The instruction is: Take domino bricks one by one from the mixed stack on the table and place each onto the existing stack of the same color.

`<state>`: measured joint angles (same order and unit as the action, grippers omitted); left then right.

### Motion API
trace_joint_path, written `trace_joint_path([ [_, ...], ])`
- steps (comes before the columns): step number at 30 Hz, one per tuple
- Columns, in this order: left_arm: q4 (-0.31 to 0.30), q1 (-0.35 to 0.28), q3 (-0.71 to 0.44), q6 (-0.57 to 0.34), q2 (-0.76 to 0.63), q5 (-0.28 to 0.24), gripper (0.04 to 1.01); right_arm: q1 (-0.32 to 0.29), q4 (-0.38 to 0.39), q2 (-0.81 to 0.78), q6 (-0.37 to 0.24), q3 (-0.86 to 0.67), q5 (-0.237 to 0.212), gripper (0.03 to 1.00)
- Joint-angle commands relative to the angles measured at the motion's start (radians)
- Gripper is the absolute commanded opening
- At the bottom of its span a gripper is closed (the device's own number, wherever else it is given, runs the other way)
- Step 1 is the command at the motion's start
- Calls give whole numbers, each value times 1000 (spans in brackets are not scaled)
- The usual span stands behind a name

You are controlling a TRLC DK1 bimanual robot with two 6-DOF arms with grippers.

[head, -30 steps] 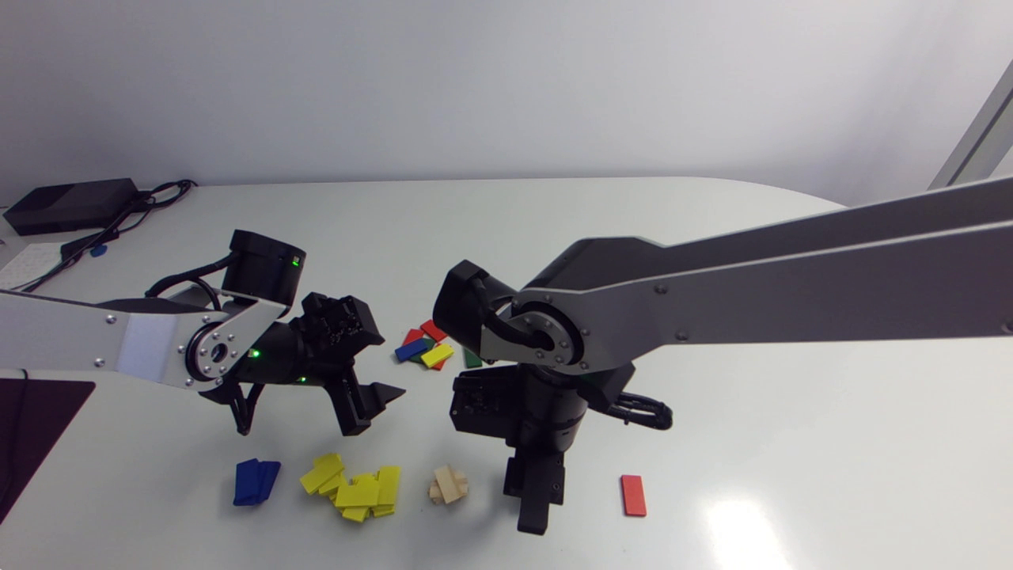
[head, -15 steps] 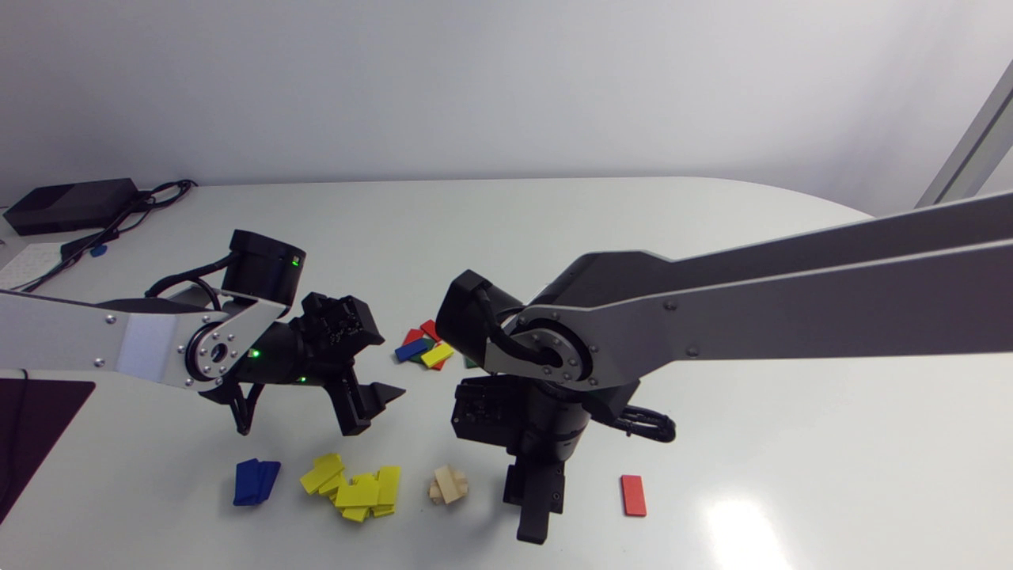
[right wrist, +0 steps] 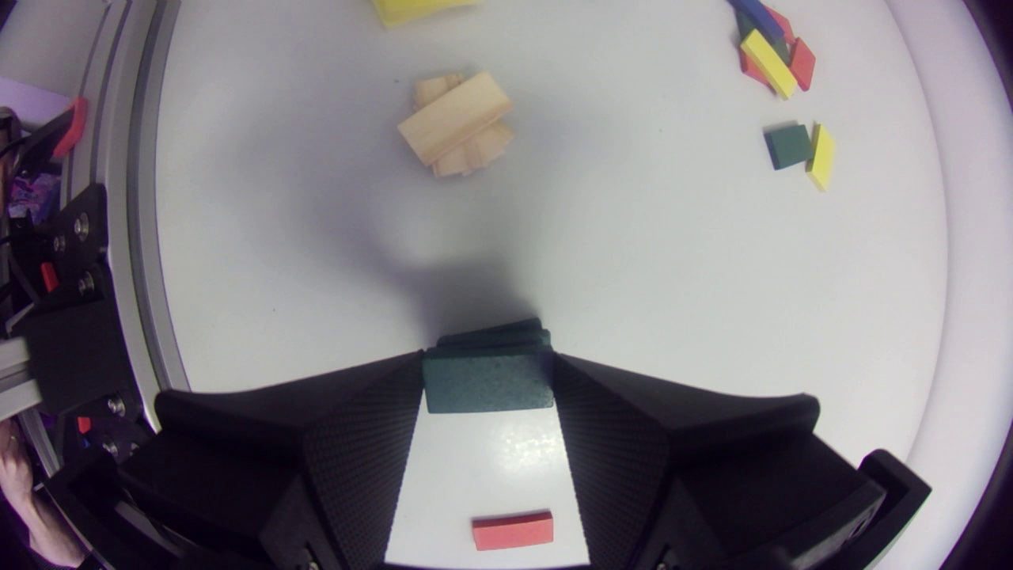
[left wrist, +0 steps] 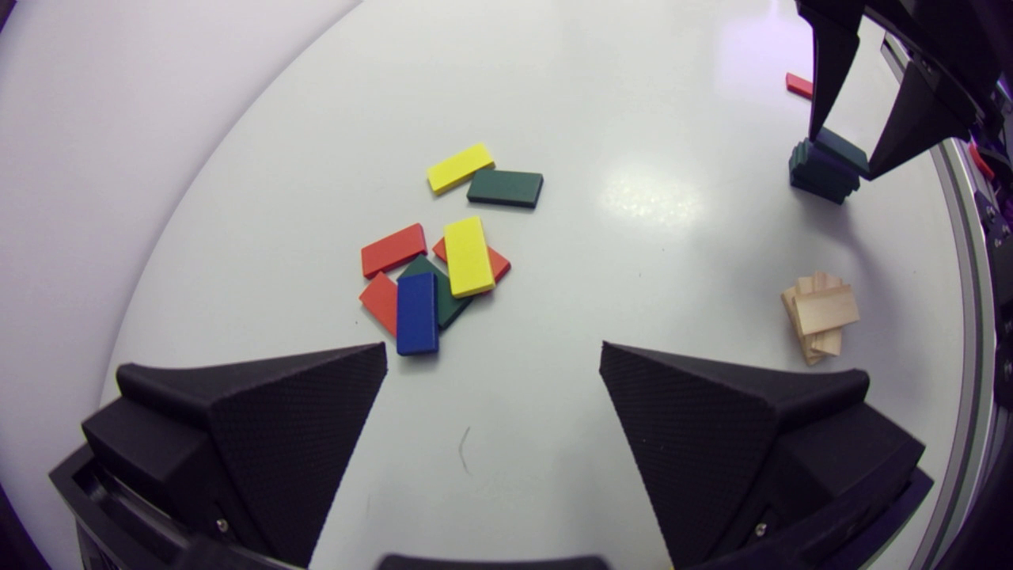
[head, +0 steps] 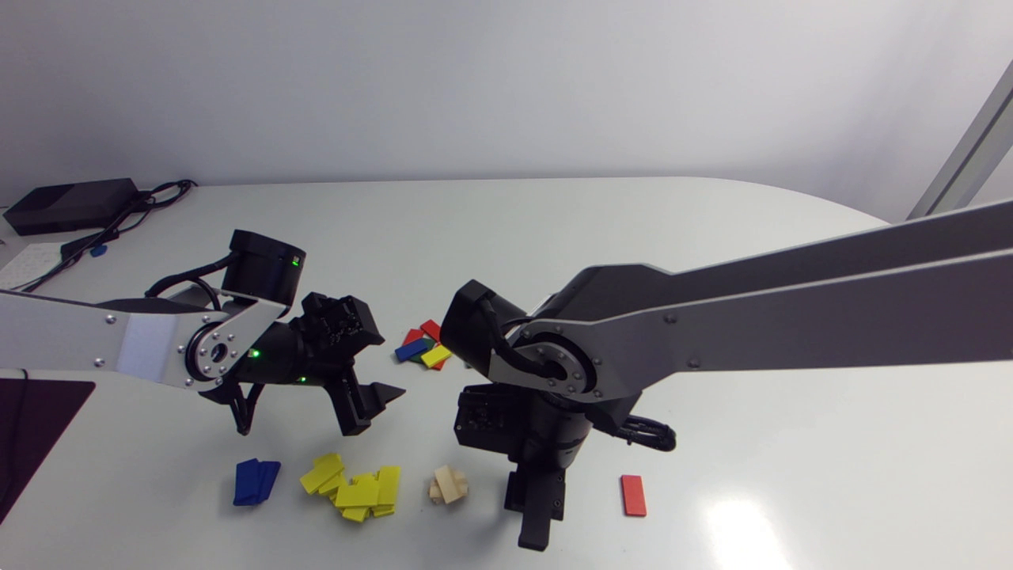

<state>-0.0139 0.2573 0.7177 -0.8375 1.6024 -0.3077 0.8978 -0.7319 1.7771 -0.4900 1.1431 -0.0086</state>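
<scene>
Dark green domino brick (right wrist: 487, 384) pinched between right gripper (right wrist: 487, 360) fingers, atop dark green brick stack (left wrist: 815, 178). Left gripper (left wrist: 491, 364) wide open, empty; mixed-colour brick pile (left wrist: 435, 277) at its 11 o'clock.

The mixed stack (head: 423, 348) lies mid-table, ahead of our left gripper (left wrist: 492, 356), with two loose bricks (left wrist: 505, 188) just beyond it. Along the near edge, left to right, we see a stack (head: 255, 481), a sprawled pile (head: 354, 487), a wooden stack (head: 449, 485), our right gripper (head: 536, 530) clamping a brick (right wrist: 487, 382) atop another stack (left wrist: 819, 176), then a lone brick (head: 632, 495).
</scene>
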Motion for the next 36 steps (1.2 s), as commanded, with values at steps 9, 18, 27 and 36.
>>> trace_joint_path([
  [9,6,7,-12,3,-15,-10,957,16,9,13,19,-26,-10,420],
  [18,6,10,-12,3,-15,-10,957,13,8,18,16,-32,-11,421],
  [27,6,16,-12,3,-16,-10,957,12,8,13,13,-42,-11,421],
  [36,6,16,-12,3,-16,-10,957,7,9,18,10,-39,-11,421],
])
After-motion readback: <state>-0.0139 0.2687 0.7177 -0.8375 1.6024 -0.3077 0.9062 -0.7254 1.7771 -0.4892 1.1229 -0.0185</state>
